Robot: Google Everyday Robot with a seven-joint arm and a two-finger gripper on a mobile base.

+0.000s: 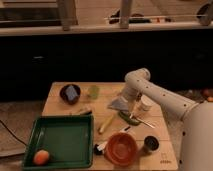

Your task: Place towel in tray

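The towel (118,104) is a pale grey-blue cloth bunched into a peak in the middle of the wooden table. My gripper (128,101) comes down from the white arm's elbow (137,80) and sits at the towel's right edge, touching or just above it. The green tray (65,136) lies at the table's front left, well to the left of the towel and nearer the front. An orange fruit (41,157) sits in the tray's front left corner.
A dark bowl (70,93) and a green cup (93,91) stand at the back left. A white cup (146,103) is just right of the gripper. An orange bowl (121,148), a black cup (150,144), a yellow utensil (107,123) and a green item (129,118) lie in front.
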